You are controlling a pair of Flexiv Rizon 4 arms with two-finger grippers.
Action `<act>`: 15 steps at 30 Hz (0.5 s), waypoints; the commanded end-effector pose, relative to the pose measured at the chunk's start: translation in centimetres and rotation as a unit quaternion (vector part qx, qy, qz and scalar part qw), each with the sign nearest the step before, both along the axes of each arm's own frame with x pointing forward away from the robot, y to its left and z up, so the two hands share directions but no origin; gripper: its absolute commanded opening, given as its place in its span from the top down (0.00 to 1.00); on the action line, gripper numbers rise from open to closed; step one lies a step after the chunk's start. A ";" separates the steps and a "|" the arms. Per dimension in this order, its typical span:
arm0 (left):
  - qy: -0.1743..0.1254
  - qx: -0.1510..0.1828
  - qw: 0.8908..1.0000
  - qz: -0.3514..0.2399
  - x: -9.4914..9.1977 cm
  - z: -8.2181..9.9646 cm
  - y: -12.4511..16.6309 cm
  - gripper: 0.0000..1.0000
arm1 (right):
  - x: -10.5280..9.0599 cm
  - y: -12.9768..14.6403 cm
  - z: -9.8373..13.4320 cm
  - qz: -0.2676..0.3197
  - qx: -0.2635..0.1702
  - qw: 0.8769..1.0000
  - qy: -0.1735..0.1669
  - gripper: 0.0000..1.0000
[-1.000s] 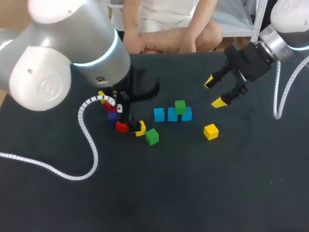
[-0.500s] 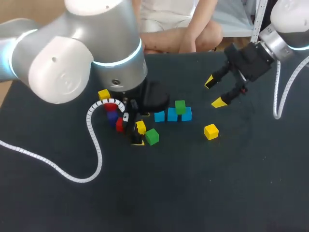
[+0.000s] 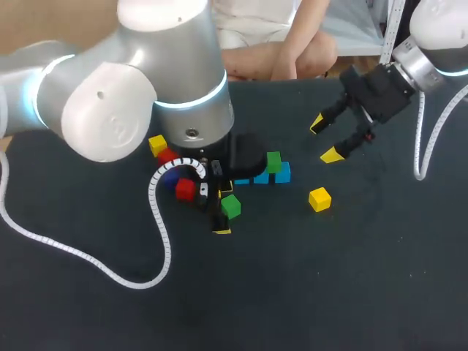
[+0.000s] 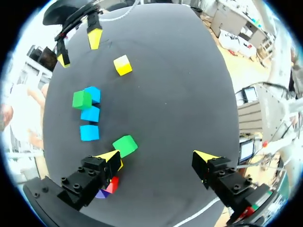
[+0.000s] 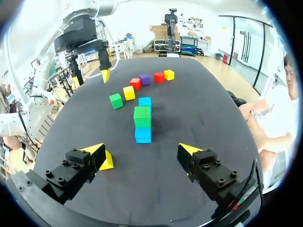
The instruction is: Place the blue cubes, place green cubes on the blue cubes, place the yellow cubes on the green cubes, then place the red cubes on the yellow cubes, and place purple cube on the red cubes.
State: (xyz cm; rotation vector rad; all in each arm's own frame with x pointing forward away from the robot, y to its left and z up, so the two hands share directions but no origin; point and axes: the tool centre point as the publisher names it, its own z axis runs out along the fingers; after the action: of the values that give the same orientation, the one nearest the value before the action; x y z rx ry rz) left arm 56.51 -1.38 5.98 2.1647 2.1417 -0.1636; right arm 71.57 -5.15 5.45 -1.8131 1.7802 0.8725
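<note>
I can read no text, number, label or sign in any view from here. A raised round mark (image 3: 110, 130) on my left arm (image 3: 172, 66) is too faint to make out.
</note>
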 end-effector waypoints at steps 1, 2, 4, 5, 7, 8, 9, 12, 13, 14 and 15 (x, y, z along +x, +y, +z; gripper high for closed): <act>0.014 0.005 1.000 0.023 1.0 -0.2 -0.3 0.00 | -0.1 0.0 0.0 -0.001 0.000 1.000 -0.001 0.00; 0.017 0.005 0.999 0.032 1.0 -0.2 -0.3 0.00 | -0.1 0.0 0.0 -0.001 0.000 1.000 -0.001 0.00; 0.022 0.004 0.998 0.052 1.1 -0.3 -0.3 0.00 | -0.1 0.0 0.0 -0.001 0.000 1.000 -0.001 0.00; 0.023 0.001 0.998 0.055 1.1 -0.3 -0.3 0.00 | -0.1 0.0 0.0 -0.001 0.000 1.000 -0.001 0.00; 0.030 0.006 0.997 0.066 1.0 -0.6 -0.4 0.00 | -0.1 0.0 0.0 -0.001 0.000 1.000 -0.001 0.00; 0.027 0.000 0.997 0.068 1.0 -0.6 -0.5 0.00 | -0.1 0.0 0.0 -0.001 0.000 1.000 -0.001 0.00; 0.026 -0.003 0.997 0.068 1.0 -0.7 -0.5 0.00 | -0.1 0.0 0.0 -0.001 0.000 1.000 -0.001 0.00; 0.031 -0.006 0.997 0.077 1.0 -1.1 -0.7 0.00 | -0.1 0.0 0.0 -0.001 0.000 1.000 -0.001 0.00; 0.032 -0.006 0.996 0.078 1.1 -1.2 -0.8 0.00 | -0.1 0.0 0.0 -0.001 0.000 1.000 -0.001 0.00; 0.032 -0.006 0.996 0.078 1.1 -1.3 -0.9 0.00 | -0.1 0.0 0.0 -0.001 0.000 1.000 -0.001 0.00; 0.031 -0.008 0.996 0.078 1.2 -1.4 -1.0 0.00 | -0.1 0.0 0.0 -0.001 0.000 1.000 -0.001 0.00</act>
State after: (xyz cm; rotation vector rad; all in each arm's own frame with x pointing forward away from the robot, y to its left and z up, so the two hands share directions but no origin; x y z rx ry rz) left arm 57.38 -2.16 4.98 1.9967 2.3242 -0.2334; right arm 71.56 -5.15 5.45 -1.8131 1.7802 0.8725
